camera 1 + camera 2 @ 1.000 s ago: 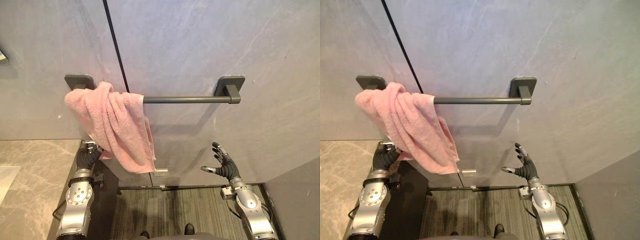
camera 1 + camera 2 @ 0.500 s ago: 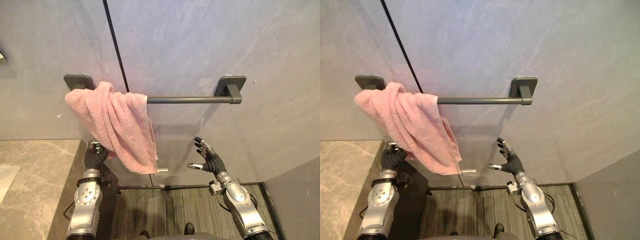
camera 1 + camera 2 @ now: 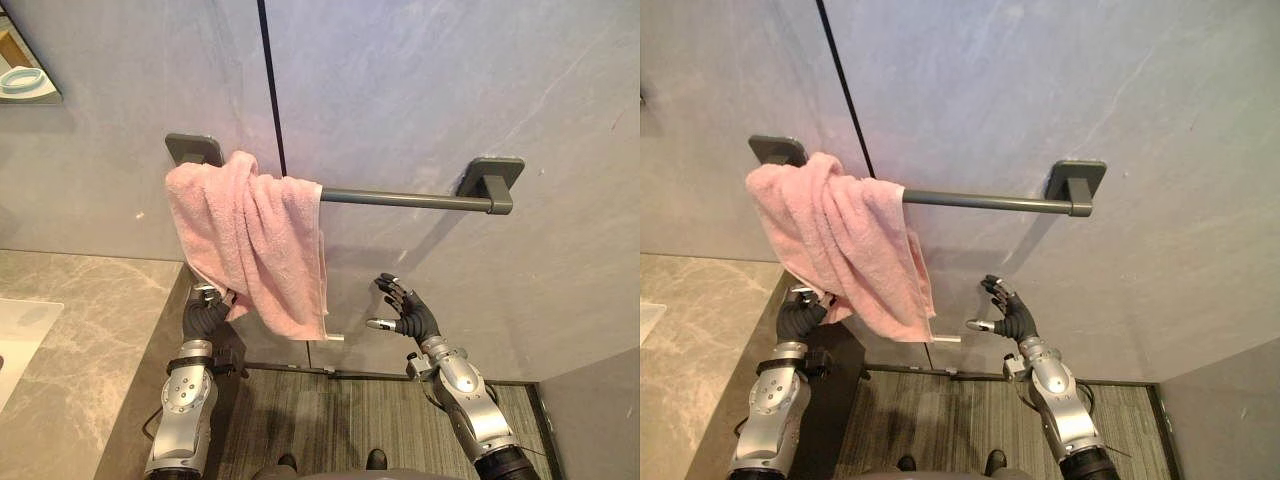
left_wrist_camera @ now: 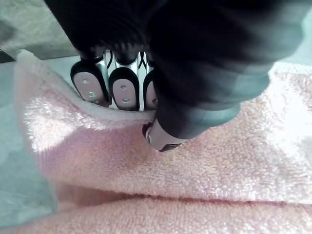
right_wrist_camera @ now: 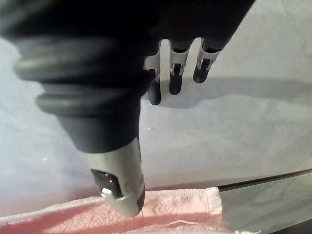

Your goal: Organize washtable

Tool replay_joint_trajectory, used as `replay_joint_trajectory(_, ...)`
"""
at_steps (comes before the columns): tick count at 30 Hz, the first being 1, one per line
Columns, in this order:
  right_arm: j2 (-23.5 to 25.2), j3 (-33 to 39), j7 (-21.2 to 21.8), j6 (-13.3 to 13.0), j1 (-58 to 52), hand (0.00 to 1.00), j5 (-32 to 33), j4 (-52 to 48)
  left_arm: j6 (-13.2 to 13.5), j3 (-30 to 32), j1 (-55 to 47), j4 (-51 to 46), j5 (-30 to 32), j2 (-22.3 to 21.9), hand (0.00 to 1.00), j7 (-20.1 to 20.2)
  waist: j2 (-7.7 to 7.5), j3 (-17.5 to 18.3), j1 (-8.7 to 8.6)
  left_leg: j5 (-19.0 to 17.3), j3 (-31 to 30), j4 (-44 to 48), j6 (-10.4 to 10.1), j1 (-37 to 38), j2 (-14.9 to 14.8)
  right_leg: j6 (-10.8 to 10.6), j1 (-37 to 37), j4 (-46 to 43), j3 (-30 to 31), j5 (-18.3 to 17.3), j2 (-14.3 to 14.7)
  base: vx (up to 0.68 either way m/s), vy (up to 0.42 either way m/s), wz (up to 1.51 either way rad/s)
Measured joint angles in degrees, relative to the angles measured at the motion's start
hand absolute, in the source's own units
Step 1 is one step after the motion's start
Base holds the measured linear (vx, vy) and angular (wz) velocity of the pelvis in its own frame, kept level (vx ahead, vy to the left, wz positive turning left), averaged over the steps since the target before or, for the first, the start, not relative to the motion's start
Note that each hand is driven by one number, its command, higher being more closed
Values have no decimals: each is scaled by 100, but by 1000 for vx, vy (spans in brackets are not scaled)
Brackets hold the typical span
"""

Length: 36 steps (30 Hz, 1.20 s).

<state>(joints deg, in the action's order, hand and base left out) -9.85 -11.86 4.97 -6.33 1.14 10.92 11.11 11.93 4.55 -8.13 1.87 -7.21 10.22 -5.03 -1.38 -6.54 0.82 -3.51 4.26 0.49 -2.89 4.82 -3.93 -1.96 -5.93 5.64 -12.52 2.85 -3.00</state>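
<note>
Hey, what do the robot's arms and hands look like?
The left arm and right arm are silver-grey with rounded segments. The left hand and right hand wear dark ribbed covers over back and wrist; their fingers are silver with dark tips.

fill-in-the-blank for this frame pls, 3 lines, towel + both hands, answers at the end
1. The pink towel hangs bunched at the ___ end of the towel bar.
2. The left hand pinches the lower edge of the ___ between fingers and thumb.
3. The right hand, beside the towel's lower corner, has its fingers spread and holds ___.

Missing words: left; towel; nothing
</note>
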Motion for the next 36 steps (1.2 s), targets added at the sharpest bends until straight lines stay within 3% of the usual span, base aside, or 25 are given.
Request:
replay_joint_trajectory(13,248,-480,-43,0,684,0,0,382,60,-73,0,-1,-113,-50,100,0,-127,2,37,0,-64,30,-1,-63,-1,2,-28,0,-54,-1,1,-21,-1,1)
replay_joint_trajectory(33,481,-924,-128,4,1308,0,46,570,84,-271,2,-5,-233,-39,100,-2,-130,2,286,25,-191,38,-19,-151,-4,25,19,-40,-150,-24,4,-16,0,3)
replay_joint_trajectory(34,480,-947,-130,4,1319,100,45,570,84,-288,1,-5,-233,-39,100,-3,-130,2,312,26,-193,38,-20,-153,-6,25,19,-40,-152,-25,6,0,0,0)
replay_joint_trajectory(36,495,-958,-130,4,1338,100,44,570,84,-290,1,-5,-233,-39,100,-4,-130,2,316,26,-195,38,-20,-155,-6,25,21,-40,-154,-25,7,0,0,0)
